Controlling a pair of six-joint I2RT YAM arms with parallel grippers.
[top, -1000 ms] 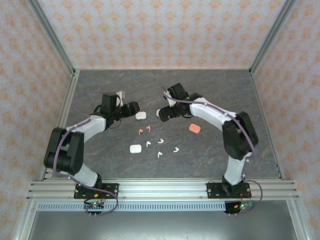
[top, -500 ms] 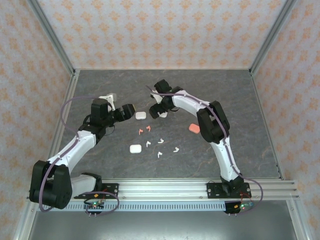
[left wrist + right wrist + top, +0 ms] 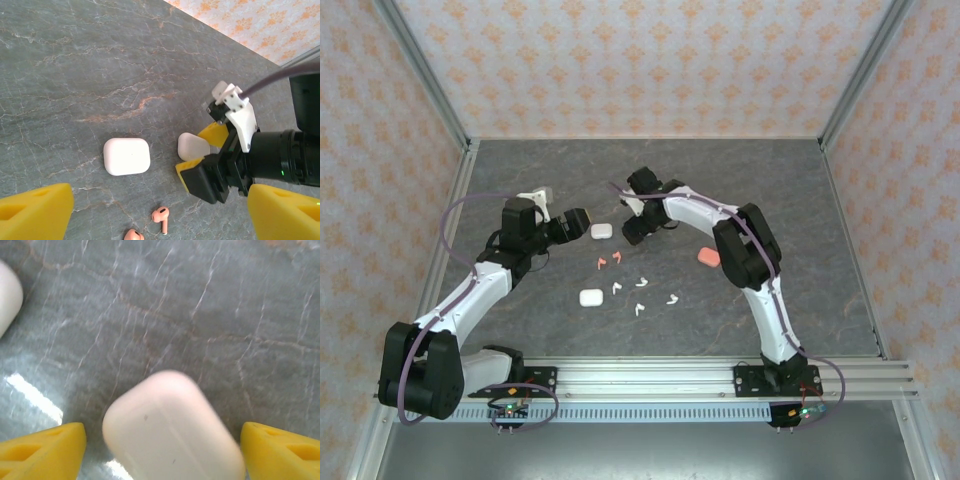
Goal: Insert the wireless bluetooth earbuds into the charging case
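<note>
Top external: earbuds (image 3: 617, 288) scattered about the middle of the worktop (image 3: 770, 190), four white plus two pink earbuds (image 3: 618, 258), all on the near-edge side of both grippers. Left gripper (image 3: 576, 221) and right gripper (image 3: 634, 229) flank a white case (image 3: 601, 231). The pink pair looks about equally near each.

Left wrist: own jaws spread wide, gripping nothing. Pink pair sits low in frame, within that span. The fully visible one lies with its stem roughly crosswise to the jaw line, judged a fair approach. Tiny, glossy, rounded head, short stem.

Right wrist: jaws released, bracketing a second white case (image 3: 170, 430), a sliver of worktop showing beside one finger. Not clamped, as far as visible. Lid appears shut.
</note>
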